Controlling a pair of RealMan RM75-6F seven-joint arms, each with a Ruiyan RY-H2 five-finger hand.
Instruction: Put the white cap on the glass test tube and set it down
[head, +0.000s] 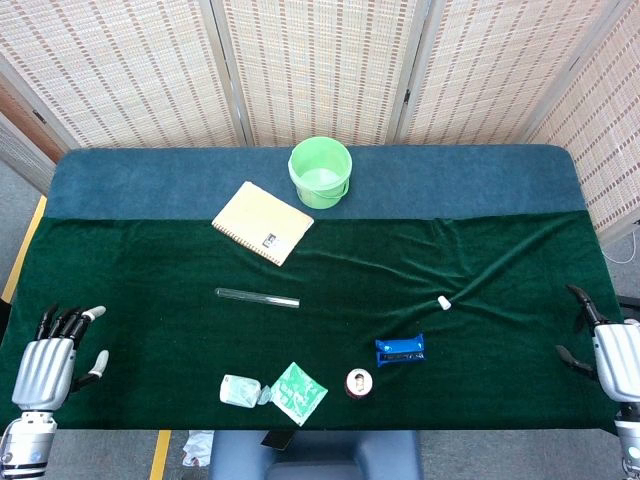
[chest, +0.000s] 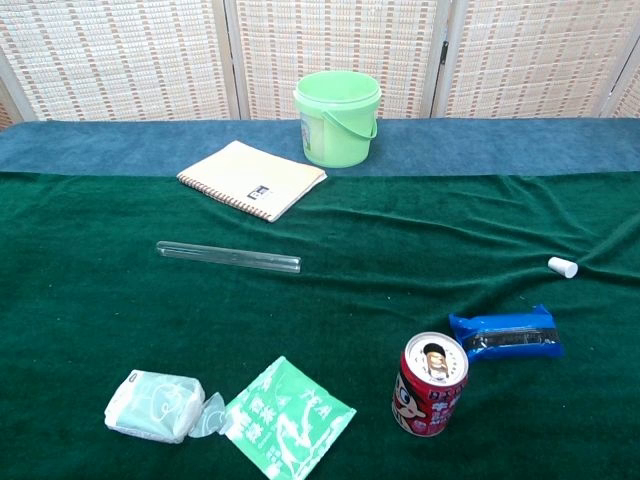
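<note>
The glass test tube (head: 257, 296) (chest: 228, 257) lies flat on the green cloth, left of centre. The small white cap (head: 444, 302) (chest: 562, 266) lies on the cloth to the right, well apart from the tube. My left hand (head: 55, 357) hovers at the front left edge of the table with its fingers spread and nothing in it. My right hand (head: 605, 350) hovers at the front right edge, fingers apart and empty. Neither hand shows in the chest view.
A green bucket (head: 320, 171) and a spiral notebook (head: 262, 222) stand at the back. Near the front lie a blue packet (head: 400, 350), a red can (head: 359, 382), a green sachet (head: 298, 393) and a tissue pack (head: 240, 390).
</note>
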